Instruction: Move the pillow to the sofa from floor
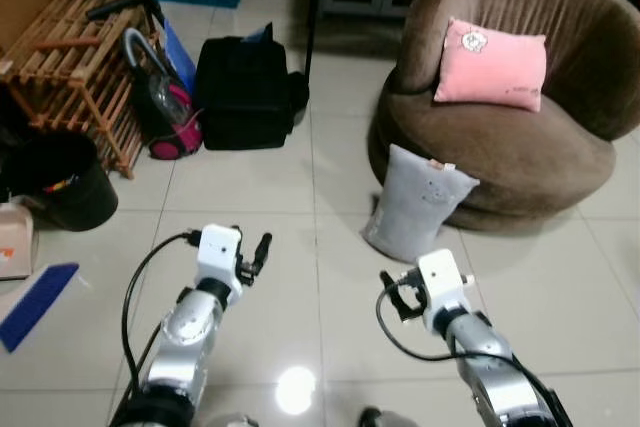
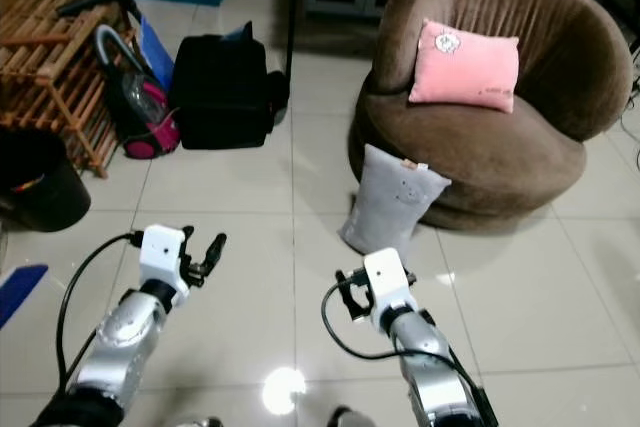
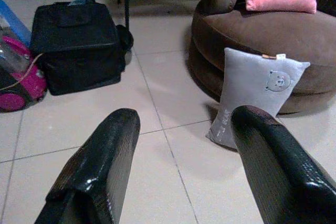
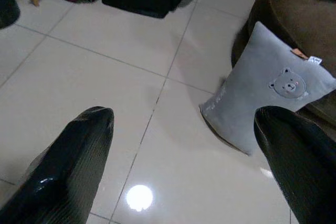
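Observation:
A grey pillow with a small bear print stands on the tiled floor, leaning against the front of the round brown sofa. A pink pillow lies on the sofa seat. My left gripper is held low over the tiles to the left of the grey pillow, open and holding nothing. My right gripper hovers just in front of the grey pillow, also open and holding nothing. Both wrist views look between the spread black fingers toward the grey pillow.
A black bag and a pink vacuum cleaner sit on the floor at the back left. A wooden rack and a black bin stand further left. A blue strip lies near the left edge.

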